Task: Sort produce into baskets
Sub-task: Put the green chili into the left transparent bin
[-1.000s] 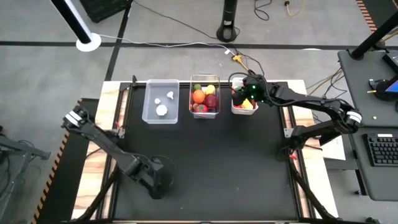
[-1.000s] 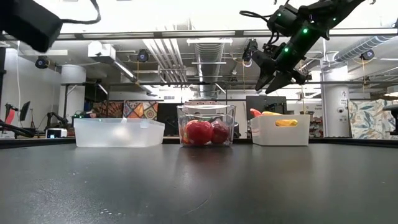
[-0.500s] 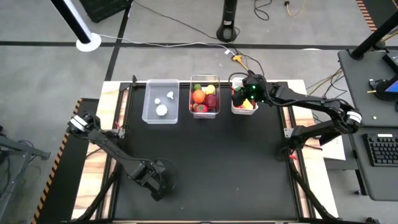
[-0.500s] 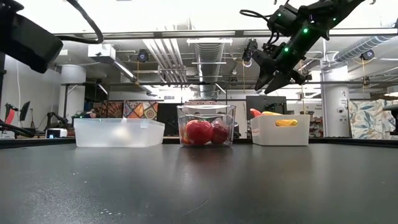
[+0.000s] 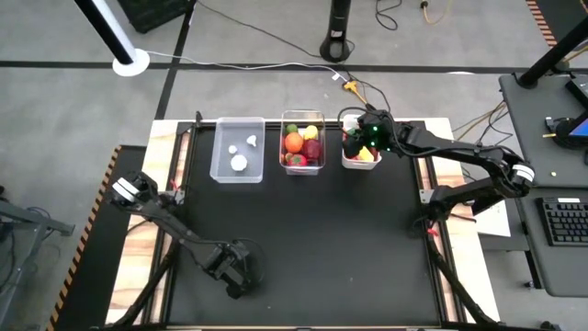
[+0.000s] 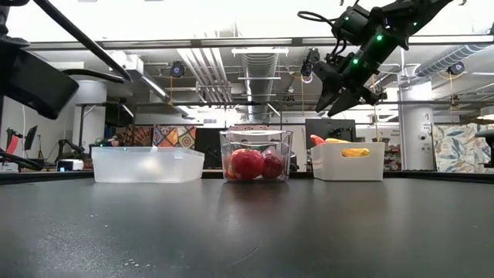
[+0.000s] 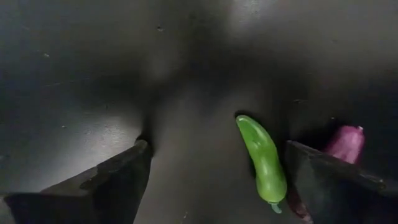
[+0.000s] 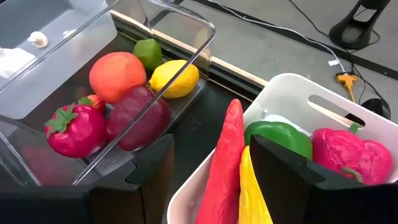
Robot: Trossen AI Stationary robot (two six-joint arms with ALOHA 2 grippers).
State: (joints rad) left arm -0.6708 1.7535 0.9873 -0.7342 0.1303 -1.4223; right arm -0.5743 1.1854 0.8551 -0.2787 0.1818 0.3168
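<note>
My left gripper (image 5: 236, 269) (image 7: 217, 180) is open low over the black table near its front left. In the left wrist view a green pepper (image 7: 263, 158) lies on its side on the table between the fingers, untouched, with a purple piece (image 7: 346, 142) beside it. My right gripper (image 5: 362, 138) (image 8: 214, 168) is open and empty above the white basket (image 5: 360, 162), which holds red, yellow and green produce (image 8: 273, 138). The middle clear basket (image 5: 303, 170) holds an orange (image 8: 117, 73), a lemon (image 8: 175, 78), a strawberry and other fruit. The left clear basket (image 5: 238, 175) holds white pieces (image 5: 238, 162).
The three baskets stand in a row along the table's far edge. The black table top (image 5: 331, 239) lies between them and my left gripper. Cables (image 5: 358, 87) lie on the floor beyond the far edge. A desk with a keyboard (image 5: 560, 221) stands to the right.
My left arm has come down and swung a little, and its gripper has hardly moved sideways. My right gripper has stayed above the white basket.
</note>
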